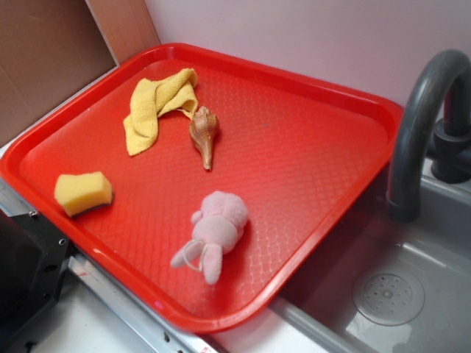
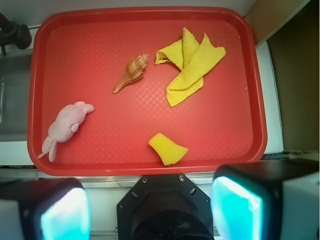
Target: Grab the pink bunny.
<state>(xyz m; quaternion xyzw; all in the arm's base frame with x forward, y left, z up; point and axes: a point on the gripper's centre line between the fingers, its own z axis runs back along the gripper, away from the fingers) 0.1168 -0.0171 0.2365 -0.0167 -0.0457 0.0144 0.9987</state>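
The pink bunny [image 1: 218,232] lies on its side near the front edge of the red tray [image 1: 309,132], ears pointing toward the front. In the wrist view the pink bunny [image 2: 66,125] is at the tray's left part, far above and left of my gripper [image 2: 150,210]. My gripper is high over the scene, open, with nothing between its two cyan pads [image 2: 235,207]. It does not show in the exterior view.
On the red tray [image 2: 245,140] lie a yellow sponge [image 2: 167,148], a brown seashell [image 2: 132,72] and a crumpled yellow cloth [image 2: 192,65]. A grey sink [image 1: 397,294] with a dark faucet [image 1: 419,125] sits to the tray's right. A black robot base [image 1: 26,283] stands front left.
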